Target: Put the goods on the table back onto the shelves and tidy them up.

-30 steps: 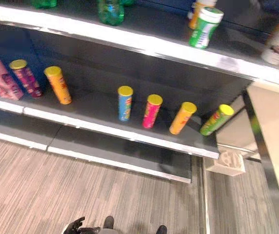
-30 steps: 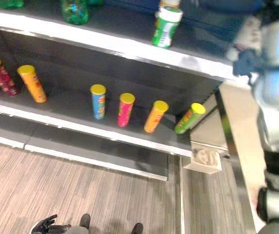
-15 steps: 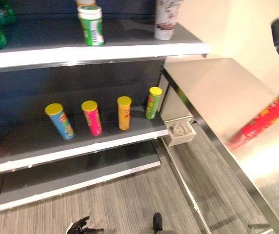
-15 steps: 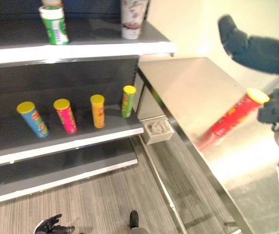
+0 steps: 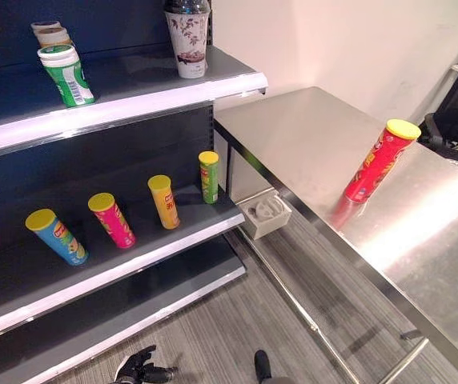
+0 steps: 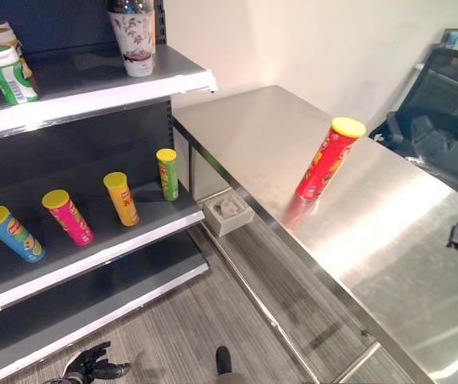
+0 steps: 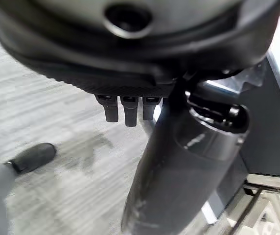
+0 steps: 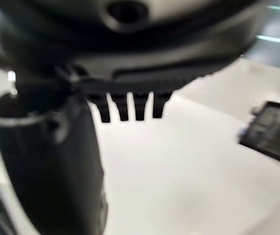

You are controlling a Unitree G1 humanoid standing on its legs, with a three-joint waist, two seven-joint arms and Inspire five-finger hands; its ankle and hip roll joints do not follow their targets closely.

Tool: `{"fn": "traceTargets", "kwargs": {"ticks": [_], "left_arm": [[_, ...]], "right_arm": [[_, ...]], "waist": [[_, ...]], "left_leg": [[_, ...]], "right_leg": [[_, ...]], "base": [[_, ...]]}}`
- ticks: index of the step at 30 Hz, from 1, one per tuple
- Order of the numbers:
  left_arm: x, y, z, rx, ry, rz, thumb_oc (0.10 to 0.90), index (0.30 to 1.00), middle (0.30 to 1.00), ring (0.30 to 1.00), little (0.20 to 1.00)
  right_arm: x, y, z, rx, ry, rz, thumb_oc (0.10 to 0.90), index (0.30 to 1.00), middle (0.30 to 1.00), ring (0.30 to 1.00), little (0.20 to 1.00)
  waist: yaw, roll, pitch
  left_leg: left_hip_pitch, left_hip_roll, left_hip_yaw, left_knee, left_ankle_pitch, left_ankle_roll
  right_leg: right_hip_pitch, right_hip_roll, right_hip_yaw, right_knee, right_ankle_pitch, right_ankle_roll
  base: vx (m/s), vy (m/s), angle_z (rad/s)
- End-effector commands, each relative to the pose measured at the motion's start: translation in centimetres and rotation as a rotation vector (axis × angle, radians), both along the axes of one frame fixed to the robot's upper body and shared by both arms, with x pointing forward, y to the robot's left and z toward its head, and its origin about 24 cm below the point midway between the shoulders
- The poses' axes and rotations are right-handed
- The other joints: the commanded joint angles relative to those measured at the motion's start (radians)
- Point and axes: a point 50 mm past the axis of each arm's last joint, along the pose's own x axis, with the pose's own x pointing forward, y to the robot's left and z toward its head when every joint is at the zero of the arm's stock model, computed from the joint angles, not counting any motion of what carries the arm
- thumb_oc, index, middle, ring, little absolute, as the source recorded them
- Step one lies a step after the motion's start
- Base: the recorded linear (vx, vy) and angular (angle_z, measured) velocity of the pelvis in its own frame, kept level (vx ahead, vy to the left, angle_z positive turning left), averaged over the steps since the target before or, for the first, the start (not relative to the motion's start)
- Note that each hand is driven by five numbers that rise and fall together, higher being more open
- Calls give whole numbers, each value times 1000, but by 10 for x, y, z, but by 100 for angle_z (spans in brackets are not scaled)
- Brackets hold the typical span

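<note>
While a red chip can [image 5: 379, 162] with a yellow lid stands upright on the steel table [image 5: 309, 136], well apart from both hands, the shelves [image 5: 125, 88] to the robot's left already hold several goods. On the lower shelf four yellow-lidded chip cans stand in a row: a blue can [image 5: 56, 237] at the left end, then a pink can [image 5: 112, 221], an orange can [image 5: 164, 202] and a green can [image 5: 209, 177] nearest the table. On the upper shelf a green and white canister [image 5: 66, 74] stands in front of a pale-lidded container [image 5: 50, 34], and a patterned cup [image 5: 187, 42] with a dark lid stands near the shelf's right end. A small white box [image 5: 265, 216] sits above the floor beside the shelves, below the table's edge. The left hand [image 5: 142, 370] hangs low over the grey wood-look floor [image 5: 237, 320], its fingers [image 7: 125, 108] relaxed and spread, holding nothing. The right hand [image 8: 57, 161] shows in its own wrist view over a pale surface, its fingers [image 8: 130, 107] straight and empty. A black office chair [image 6: 437, 120] stands beyond the table's far right corner.
</note>
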Motion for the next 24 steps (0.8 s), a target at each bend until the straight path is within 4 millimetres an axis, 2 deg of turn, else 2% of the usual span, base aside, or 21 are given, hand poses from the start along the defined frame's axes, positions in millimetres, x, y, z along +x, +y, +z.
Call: {"fn": "traceTargets", "kwargs": {"ticks": [1,3,5,12,17,24], "left_arm": [[27,16,13,57,-73,-63,800,900,900,900,900],[27,16,13,57,-73,-62,800,900,900,900,900],[27,17,13,56,-66,-58,800,900,900,900,900],[25,12,10,42,-54,-58,800,900,900,900,900],[25,7,8,35,-49,-68,800,900,900,900,900],[25,7,8,39,-45,-78,800,900,900,900,900]], "right_arm": [[-3,3,49,-22,-228,31,800,900,900,900,900],[-2,3,49,-23,-228,32,800,900,900,900,900],[9,-3,38,37,-178,31,800,900,900,900,900],[24,-3,35,74,-146,51,800,900,900,900,900],[27,-5,49,-3,-131,-10,800,900,900,900,900],[29,-9,56,-37,-122,-53,800,900,900,900,900]], "waist": [[54,-27,38],[52,-27,38],[74,-21,40],[88,-9,49],[97,6,57],[100,10,60]], "left_leg": [[-3,47,-86,8,-48,1],[-4,47,-87,8,-48,1],[-13,72,-104,8,-31,-16],[-32,97,-126,8,-12,-36],[-48,108,-147,8,4,-47],[-53,109,-153,8,6,-48]], "right_leg": [[93,-63,-48,14,-104,101],[94,-63,-50,14,-104,101],[109,-48,-80,14,-123,89],[118,-28,-112,14,-143,74],[125,-20,-141,14,-154,66],[125,-18,-145,14,-155,64]], "base": [[19,-85,9],[14,-47,18],[35,-148,19],[16,-84,19],[19,-57,12],[9,-11,5]]}}
